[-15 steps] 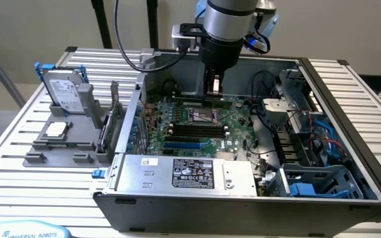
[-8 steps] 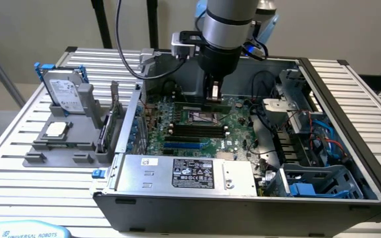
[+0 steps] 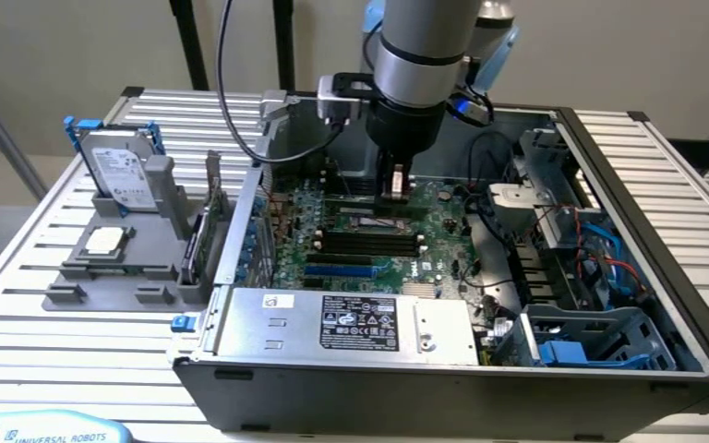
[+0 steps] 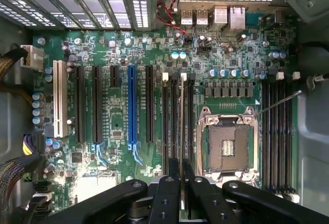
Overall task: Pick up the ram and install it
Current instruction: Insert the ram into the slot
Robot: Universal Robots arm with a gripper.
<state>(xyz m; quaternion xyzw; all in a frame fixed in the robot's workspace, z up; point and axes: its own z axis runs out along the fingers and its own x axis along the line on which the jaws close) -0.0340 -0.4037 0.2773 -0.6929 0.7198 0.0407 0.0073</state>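
My gripper (image 3: pixel 394 173) hangs inside the open computer case, above the green motherboard (image 3: pixel 435 254). It is shut on the ram (image 4: pixel 181 116), which appears in the wrist view edge-on as a thin strip running out from between the black fingers (image 4: pixel 167 193). In the exterior view the ram (image 3: pixel 394 183) shows as a long, thin dark strip at the fingertips. The strip lines up with the group of black memory slots (image 4: pixel 172 121) beside the empty processor socket (image 4: pixel 227 147). Whether the ram touches a slot cannot be told.
The case (image 3: pixel 650 231) has a power supply (image 3: pixel 342 318) at the front and cables and drive bays (image 3: pixel 576 249) on the exterior view's right. A grey holder (image 3: pixel 66 291) outside carries a hard drive (image 3: pixel 126 175), a processor chip (image 3: pixel 102 242) and an expansion card (image 3: pixel 213 221).
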